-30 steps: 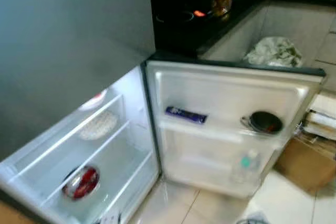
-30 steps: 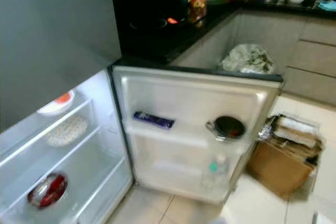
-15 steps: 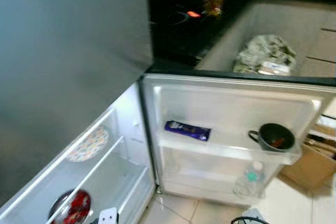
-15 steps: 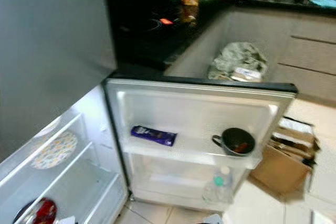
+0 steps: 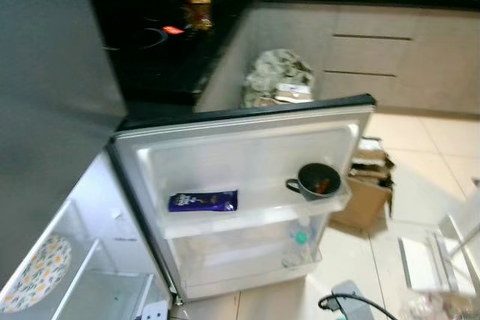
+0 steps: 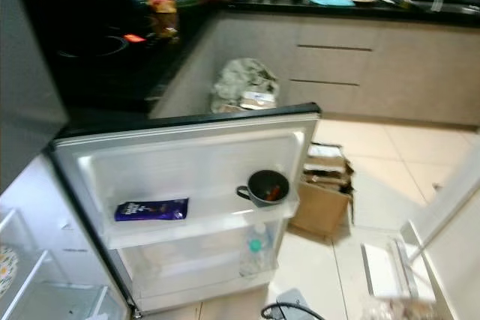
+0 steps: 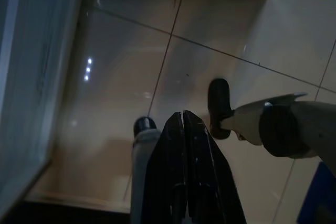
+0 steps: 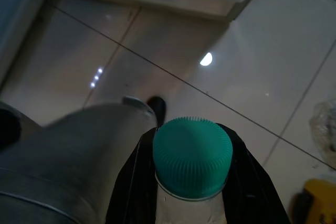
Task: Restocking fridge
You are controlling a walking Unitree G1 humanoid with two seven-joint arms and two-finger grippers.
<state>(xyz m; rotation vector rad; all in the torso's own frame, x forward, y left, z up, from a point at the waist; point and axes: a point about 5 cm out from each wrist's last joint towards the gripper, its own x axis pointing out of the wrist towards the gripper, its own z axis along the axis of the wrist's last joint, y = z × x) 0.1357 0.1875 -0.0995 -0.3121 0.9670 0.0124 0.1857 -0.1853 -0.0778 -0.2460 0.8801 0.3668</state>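
Note:
The fridge door (image 5: 247,148) stands wide open. Its upper shelf holds a purple bar (image 5: 202,201) and a black mug (image 5: 318,180). A clear water bottle (image 5: 298,245) with a green cap stands in the lower door shelf. A flowered plate (image 5: 36,273) lies on a shelf inside the fridge at the lower left. In the right wrist view my right gripper (image 8: 191,182) is shut on a green-capped bottle (image 8: 192,156), low over the tiled floor by the door. My left gripper (image 7: 183,116) hangs shut and empty above the floor tiles.
A cardboard box (image 5: 367,192) of papers sits on the floor just right of the door. Behind are a black counter with a hob (image 5: 150,43), a crumpled bag (image 5: 277,76) and beige cupboards (image 5: 375,58). A white tray-like thing (image 5: 427,260) lies on the floor, and the black cable is on my right wrist.
The camera has swung right: the fridge interior slid off to the left, and more floor, box and cupboards came into view. The items on the door kept their places.

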